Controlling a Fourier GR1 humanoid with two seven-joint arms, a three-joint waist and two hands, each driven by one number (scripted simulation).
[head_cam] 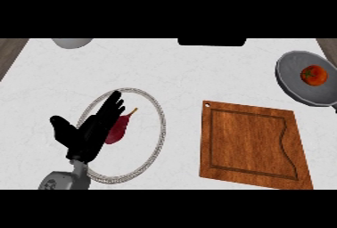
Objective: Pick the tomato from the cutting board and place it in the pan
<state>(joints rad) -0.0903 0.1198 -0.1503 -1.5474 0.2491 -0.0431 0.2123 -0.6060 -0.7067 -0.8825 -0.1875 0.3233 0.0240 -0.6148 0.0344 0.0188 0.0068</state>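
One tomato (314, 75), red-orange w/ a dark stem spot, sits inside the grey pan (289, 79) at the far right of the counter (197, 71). The pan is cut off by the view's right edge, so only part of its round rim shows. It holds nothing else.

Below and left of the pan lies one wooden cutting board (253, 142), brown, w/ a groove round its border and a small hole at its upper left corner. Nothing is on it.

Further left is one round plate (160, 129) w/ a pale beaded rim. In it lies one dark red pear (120, 129) w/ a thin yellowish stem, partly hidden by the hand.

One black hand, the left hand (89, 133), shows above the plate's left side, fingers (113, 103) straight and spread, thumb out to the left, holding nothing. Its grey forearm enters at the bottom edge. The right hand isn't visible.

At the top edge: a grey rounded object (72, 42) and a black shape (212, 42), both cut off, hard to identify.
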